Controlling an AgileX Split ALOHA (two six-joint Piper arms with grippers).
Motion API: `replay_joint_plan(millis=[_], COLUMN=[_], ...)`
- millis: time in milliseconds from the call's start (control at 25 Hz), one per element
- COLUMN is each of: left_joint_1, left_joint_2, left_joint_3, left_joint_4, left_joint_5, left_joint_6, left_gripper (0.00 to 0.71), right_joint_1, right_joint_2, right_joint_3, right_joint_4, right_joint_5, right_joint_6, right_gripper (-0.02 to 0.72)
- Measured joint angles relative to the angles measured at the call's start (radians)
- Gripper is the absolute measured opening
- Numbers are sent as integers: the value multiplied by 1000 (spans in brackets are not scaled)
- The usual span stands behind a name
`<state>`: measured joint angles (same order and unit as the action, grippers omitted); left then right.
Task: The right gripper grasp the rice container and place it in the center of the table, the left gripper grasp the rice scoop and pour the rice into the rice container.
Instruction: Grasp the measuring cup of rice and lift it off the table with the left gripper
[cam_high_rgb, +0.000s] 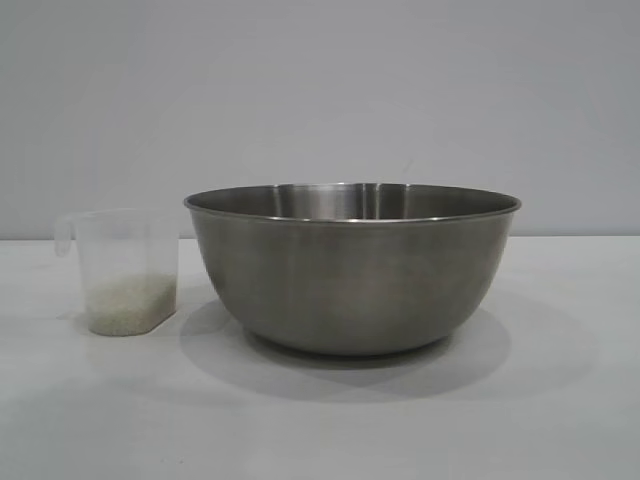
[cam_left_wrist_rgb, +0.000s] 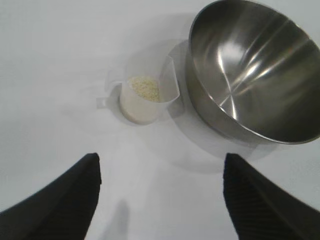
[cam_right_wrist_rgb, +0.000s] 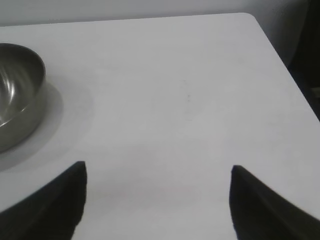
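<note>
Sitting upright on table (cam_high_rgb: 560, 400), rice scoop (cam_high_rgb: 128, 270) beside rice container (cam_high_rgb: 352, 265) — left gripper (cam_left_wrist_rgb: 161, 192), right gripper (cam_right_wrist_rgb: 157, 197) both spread, empty.

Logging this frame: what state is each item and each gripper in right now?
rice container: upright on the table, empty inside, not gripped.
rice scoop: upright beside the container, partly filled, not gripped.
rice: all in the scoop, none poured.
left gripper: open, empty, above the table short of the scoop.
right gripper: open, empty, off to the container's side.
table: no spilled grains visible.
</note>
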<state>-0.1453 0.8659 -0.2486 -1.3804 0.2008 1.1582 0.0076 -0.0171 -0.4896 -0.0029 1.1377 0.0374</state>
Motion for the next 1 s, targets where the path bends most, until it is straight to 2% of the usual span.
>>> replay_joint_plan(millis=[80,200,360,520,600,680,760,840,920,1000], left_joint_1=[0,0,0,0,0,0,0,0,0,0], left_joint_2=[0,0,0,0,0,0,0,0,0,-4], left_joint_3=[17,19,19,19,19,19,19,19,19,19], left_joint_4=[-147,-315,-373,-380,-380,-380,-378,-349,-260,-130], left_joint_5=[-6,17,91,194,277,409,555,723,841,895], left_joint_6=[87,118,12,-225,-377,-493,-516,-457,-392,-353], left_gripper=[487,487,487,487,487,487,487,487,487,487], right_joint_1=[0,0,0,0,0,0,0,0,0,0], right_joint_2=[0,0,0,0,0,0,0,0,0,0], right_joint_3=[0,0,0,0,0,0,0,0,0,0], right_joint_4=[0,0,0,0,0,0,0,0,0,0], right_joint_5=[0,0,0,0,0,0,0,0,0,0], right_joint_6=[0,0,0,0,0,0,0,0,0,0], right_gripper=[550,550,550,550,550,550,550,550,550,550])
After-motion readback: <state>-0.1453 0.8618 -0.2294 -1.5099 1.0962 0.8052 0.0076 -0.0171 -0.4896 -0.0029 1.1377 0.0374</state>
